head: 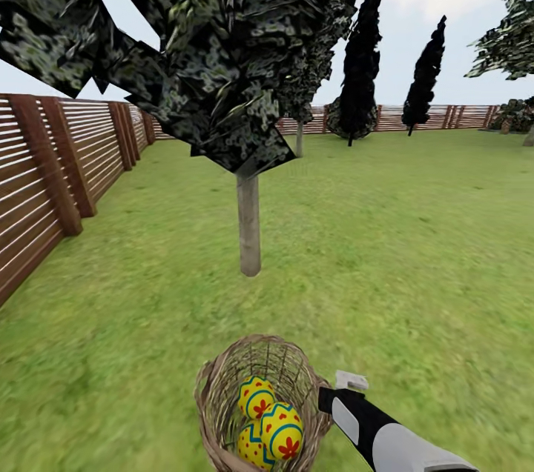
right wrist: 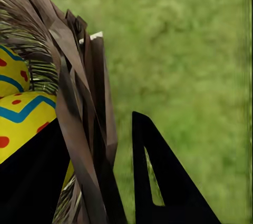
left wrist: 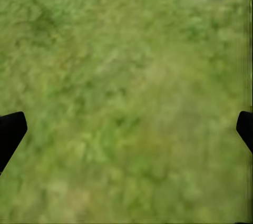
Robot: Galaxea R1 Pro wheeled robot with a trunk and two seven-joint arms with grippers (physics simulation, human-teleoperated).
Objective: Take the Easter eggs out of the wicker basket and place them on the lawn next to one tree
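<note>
Flat green grass lawn (head: pixel 415 250), brown slat fence (head: pixel 52 168) along left. Grey-tan trunk tree w/ blocky dark foliage (head: pixel 248 224) stands beyond round brown wicker basket (head: pixel 222 383). 3 yellow eggs w/ red flowers, blue zigzags (head: pixel 268 424) sit inside basket. R gripper (right wrist: pixel 100 182) clamped on basket rim: one finger inside, one outside. L gripper (left wrist: pixel 126 129) spread wide over bare grass, holds nothing.

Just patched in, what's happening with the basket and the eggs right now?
All three Easter eggs sit in the wicker basket held above the lawn, in front of the tree. The right gripper is at the basket's rim, one finger inside by an egg, one outside, straddling the wicker wall. The left gripper is open over bare grass.
</note>
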